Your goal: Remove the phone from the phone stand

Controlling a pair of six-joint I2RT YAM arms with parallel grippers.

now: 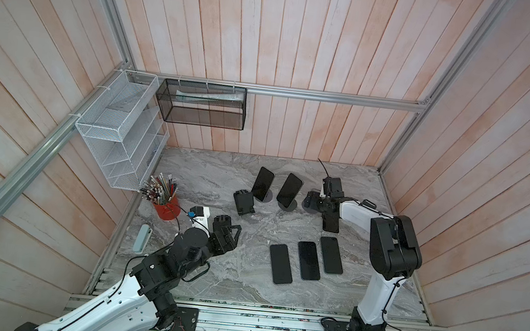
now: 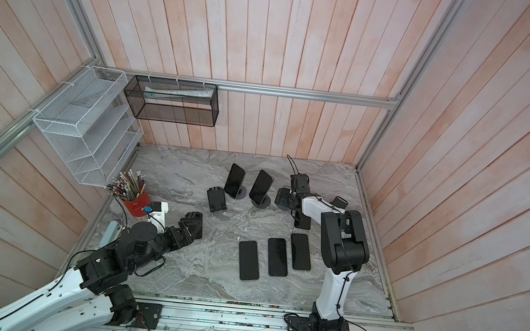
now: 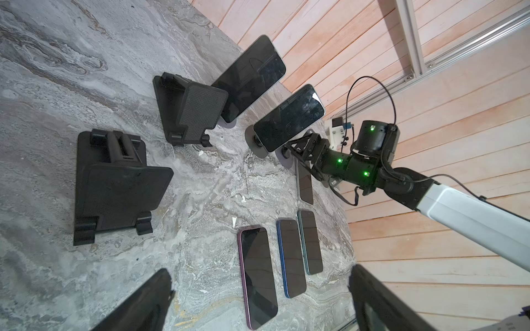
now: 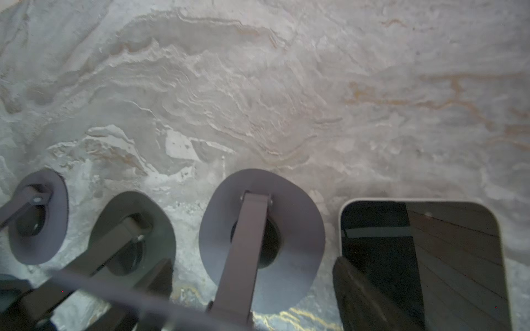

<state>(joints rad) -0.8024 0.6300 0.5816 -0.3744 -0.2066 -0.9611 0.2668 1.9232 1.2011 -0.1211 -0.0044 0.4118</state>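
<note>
Left gripper (image 1: 228, 226): jaws wide open, empty. Dark-screened rectangular phone (image 1: 289, 189): leaning on its round grey metal stand (image 1: 292, 207), just left of the right gripper (image 1: 310, 201), whose jaws stand wide open and empty either side of a bare round stand's arm (image 4: 243, 243); a white-edged phone (image 4: 415, 258) lies flat just beside them

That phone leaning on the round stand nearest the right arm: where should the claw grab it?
Probably best to take the phone by its two long edges, in the upper half, coming from above. It leans back, nearly upright, with its top free, while the stand holds it from behind and below. The open right claw sits just beside it.
</note>
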